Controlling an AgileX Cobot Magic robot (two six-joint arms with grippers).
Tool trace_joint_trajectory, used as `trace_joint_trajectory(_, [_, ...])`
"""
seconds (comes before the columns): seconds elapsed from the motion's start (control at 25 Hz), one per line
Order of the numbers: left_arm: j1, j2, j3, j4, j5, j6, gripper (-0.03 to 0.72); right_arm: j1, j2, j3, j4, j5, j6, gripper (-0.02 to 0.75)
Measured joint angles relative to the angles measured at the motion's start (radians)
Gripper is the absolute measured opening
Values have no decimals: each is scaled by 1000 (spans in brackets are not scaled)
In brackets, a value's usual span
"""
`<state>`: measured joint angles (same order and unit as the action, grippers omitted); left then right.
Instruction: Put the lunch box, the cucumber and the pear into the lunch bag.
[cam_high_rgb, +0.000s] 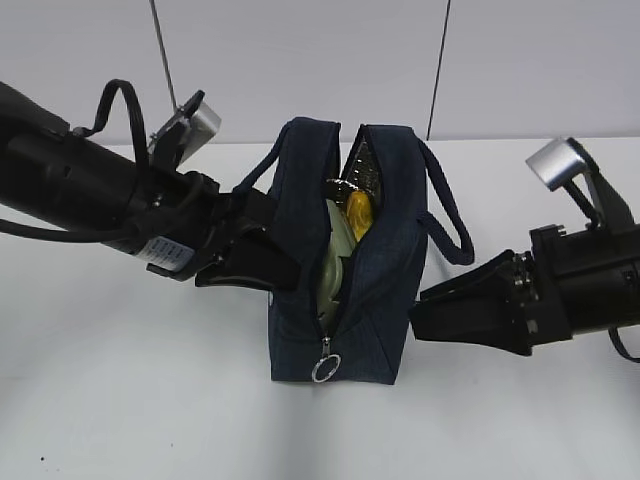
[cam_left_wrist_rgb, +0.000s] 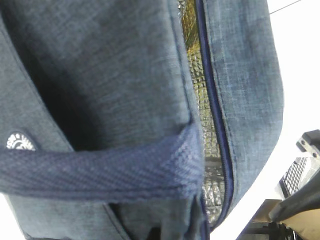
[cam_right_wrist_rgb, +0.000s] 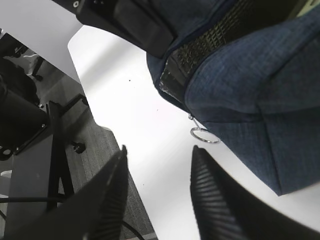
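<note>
Left jaws (cam_high_rgb: 262, 262) closed, seemingly pinching the lunch bag (cam_high_rgb: 385, 300) wall; right jaws (cam_high_rgb: 440, 318) gape empty just beside it.

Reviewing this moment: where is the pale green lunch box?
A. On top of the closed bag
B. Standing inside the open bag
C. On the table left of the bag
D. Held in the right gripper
B: the lunch box stands inside the open lunch bag, beside the pear.

Open lunch bag (cam_high_rgb: 375, 300), lunch box (cam_high_rgb: 335, 262), pear (cam_high_rgb: 359, 213) inside
</note>
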<state>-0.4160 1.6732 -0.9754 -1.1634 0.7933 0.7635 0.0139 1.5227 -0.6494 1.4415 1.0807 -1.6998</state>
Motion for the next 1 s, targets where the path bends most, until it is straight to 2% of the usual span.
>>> trace_joint_trajectory(0.28, [0, 0, 0, -3, -10, 1, -9, 17, 0, 0, 4, 0, -94, 332])
trace_joint_trajectory(0.56, [0, 0, 0, -14, -40, 1, -9, 113, 0, 0, -28, -45, -205, 332])
trace_joint_trajectory(0.8, [0, 0, 0, -16, -41, 1, -9, 215, 0, 2, -86, -192, -286, 332])
trace_joint_trajectory(1.0, [0, 0, 0, -35, -38, 1, -9, 259, 0, 2, -69, -308, -411, 332])
